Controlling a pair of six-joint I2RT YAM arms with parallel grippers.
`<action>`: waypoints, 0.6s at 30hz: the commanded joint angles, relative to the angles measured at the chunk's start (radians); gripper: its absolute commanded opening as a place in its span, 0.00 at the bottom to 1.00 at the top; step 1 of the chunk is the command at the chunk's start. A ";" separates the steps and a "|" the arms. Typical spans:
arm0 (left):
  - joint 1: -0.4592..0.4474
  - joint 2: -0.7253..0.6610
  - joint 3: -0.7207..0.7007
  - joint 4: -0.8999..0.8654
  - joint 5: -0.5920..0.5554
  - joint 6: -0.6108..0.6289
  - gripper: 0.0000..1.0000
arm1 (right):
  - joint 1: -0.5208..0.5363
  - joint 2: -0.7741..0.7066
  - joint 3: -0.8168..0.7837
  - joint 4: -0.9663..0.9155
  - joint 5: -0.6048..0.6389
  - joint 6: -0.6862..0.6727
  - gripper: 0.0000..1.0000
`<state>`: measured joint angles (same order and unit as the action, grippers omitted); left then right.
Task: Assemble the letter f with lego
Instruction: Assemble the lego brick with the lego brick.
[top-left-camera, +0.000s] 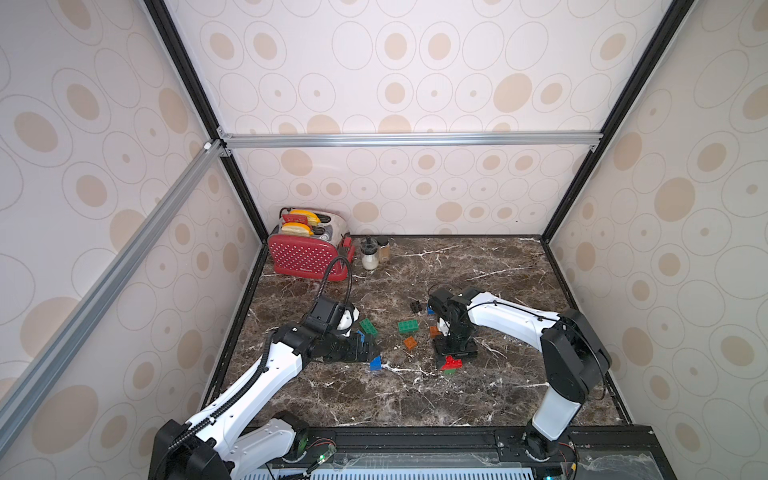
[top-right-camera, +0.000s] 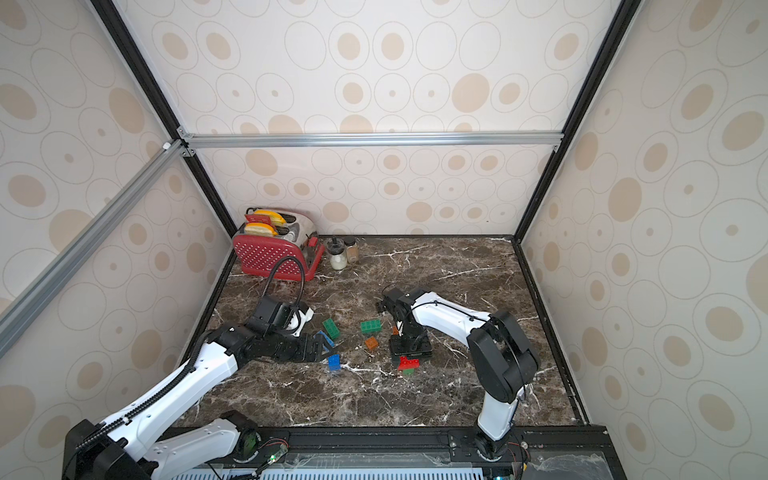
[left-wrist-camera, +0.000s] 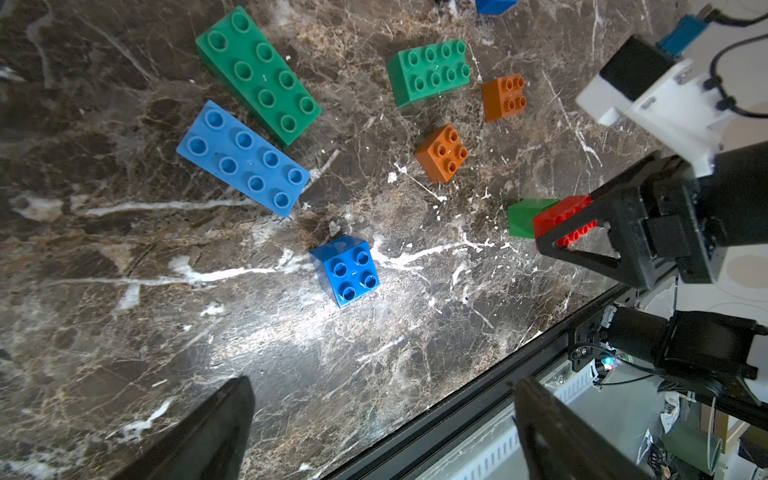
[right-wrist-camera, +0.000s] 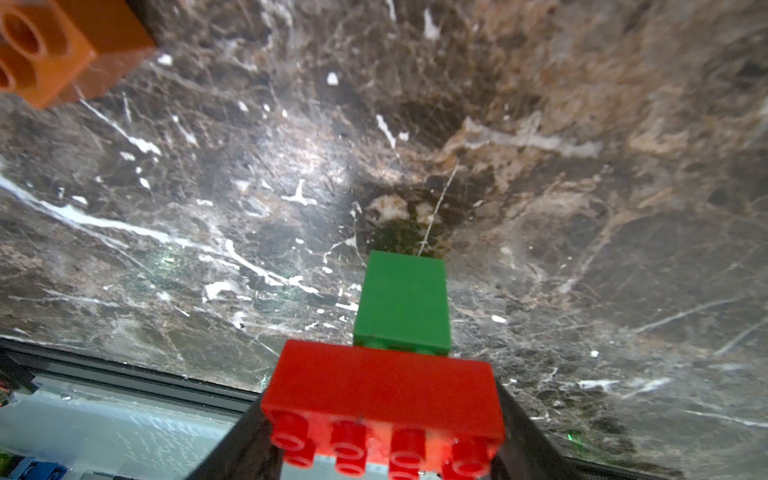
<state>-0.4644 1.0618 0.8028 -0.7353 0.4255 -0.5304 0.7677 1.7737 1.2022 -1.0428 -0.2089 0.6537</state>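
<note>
My right gripper (right-wrist-camera: 382, 440) is shut on the ends of a red oblong lego brick (right-wrist-camera: 382, 386), which has a green square brick (right-wrist-camera: 403, 303) joined to it. In both top views that pair (top-left-camera: 452, 363) (top-right-camera: 408, 363) is low over the table. My left gripper (left-wrist-camera: 382, 432) (top-left-camera: 365, 349) stands open and empty. Beyond it lie a blue square brick (left-wrist-camera: 345, 270), a light blue oblong (left-wrist-camera: 243, 160), two green oblongs (left-wrist-camera: 257, 75) (left-wrist-camera: 430, 72) and two orange squares (left-wrist-camera: 442, 153) (left-wrist-camera: 504, 97). A black brick (top-left-camera: 415, 306) lies farther back.
A red dotted toaster (top-left-camera: 307, 253) stands in the back left corner with two small jars (top-left-camera: 369, 259) beside it. The table's black front rail (left-wrist-camera: 478, 399) runs close to my left gripper. Patterned walls close in the sides and back.
</note>
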 joint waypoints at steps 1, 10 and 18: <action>0.009 -0.015 0.000 0.007 0.007 0.010 0.99 | -0.002 0.110 -0.062 -0.014 0.017 -0.019 0.57; 0.009 -0.030 -0.001 0.008 -0.001 0.008 0.99 | -0.027 0.114 -0.003 -0.071 0.044 -0.042 0.57; 0.009 -0.037 -0.001 0.005 -0.011 0.007 0.99 | -0.027 0.054 -0.037 -0.031 0.094 -0.004 0.56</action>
<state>-0.4644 1.0416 0.8021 -0.7330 0.4244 -0.5304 0.7441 1.7943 1.2407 -1.0874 -0.2276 0.6323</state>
